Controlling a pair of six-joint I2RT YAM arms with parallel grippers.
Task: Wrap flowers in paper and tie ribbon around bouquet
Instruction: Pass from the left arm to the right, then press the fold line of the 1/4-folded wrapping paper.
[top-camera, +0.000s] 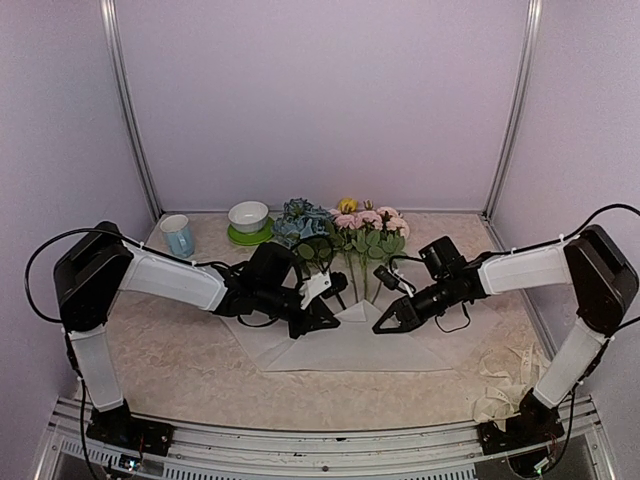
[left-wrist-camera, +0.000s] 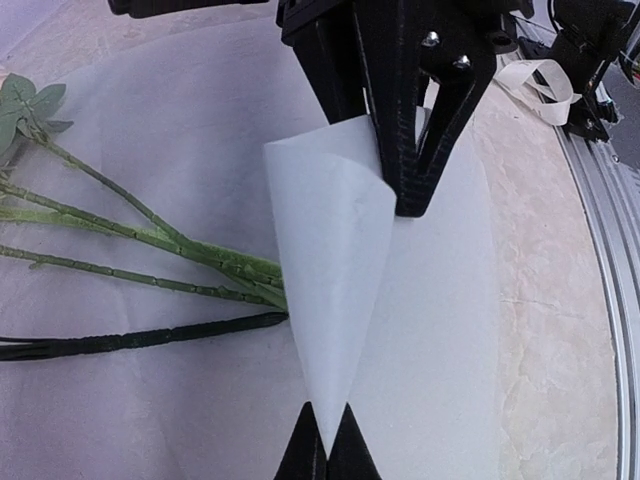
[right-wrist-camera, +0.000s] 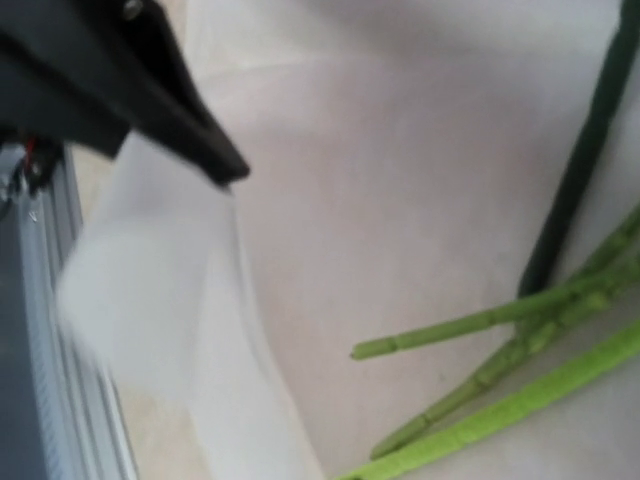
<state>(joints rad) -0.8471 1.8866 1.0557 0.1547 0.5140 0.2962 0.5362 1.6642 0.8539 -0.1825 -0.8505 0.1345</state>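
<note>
The left gripper (top-camera: 315, 318) is clamped tight on a raised flap of the paper (top-camera: 350, 352), the fold hanging from its fingers (left-wrist-camera: 405, 150) as a white cone above the rest of the sheet. The paper lies flat on the table (top-camera: 170, 350) at centre, between the two arms. The flowers (top-camera: 350, 225) lie on its far part, heads toward the back wall, with their green stalks (left-wrist-camera: 150, 235) running onto the sheet and under the lifted flap. The right gripper (top-camera: 392, 322) sits low over the right part of the paper; its wrist view is blurred, but its jaws are closing and nearly shut; I cannot tell whether they grip anything. The ribbon (top-camera: 505, 385) lies bunched at the near right.
</note>
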